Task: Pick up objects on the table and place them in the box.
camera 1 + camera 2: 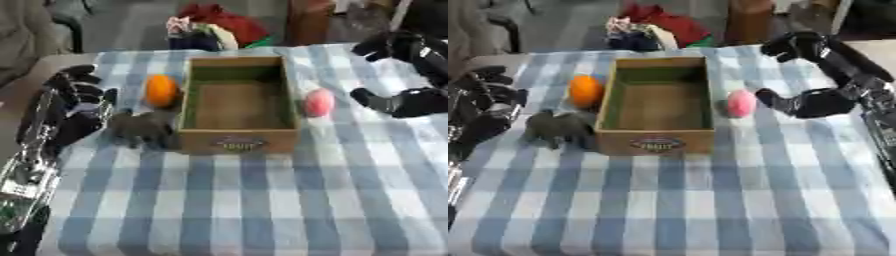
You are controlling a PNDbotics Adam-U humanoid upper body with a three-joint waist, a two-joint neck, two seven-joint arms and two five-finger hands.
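Box (236, 142) first: the open wooden one sits near the middle of the blue-and-white checked tablecloth (262, 210), its labelled front wall facing me, and I see nothing inside it but its bare floor.

Three objects lie on the cloth around it. An orange ball (161, 90) sits just beside the box's left wall, toward the far end. A dark grey toy animal (140, 129), elephant-like as far as I can make out, stands at the box's near left corner, close against the wood; whether it touches I cannot tell. A pink egg-shaped object (741, 103) lies just beside the right wall, about halfway along it.

My right hand (811, 102) comes in from the upper right and hangs to the right of the pink object, near it but apart. The fingers curve in a wide C, one part arching high over the far side and the lower part reaching toward the pink object, with nothing held between them; I read it as open.

My left hand (74, 107) shows at the left edge, raised with fingers spread and pointing away from me. It is left of the orange ball and the grey toy, close to both yet touching neither, and it holds nothing.

Beyond the table's far edge lies a heap of red and mixed fabric (214, 25).
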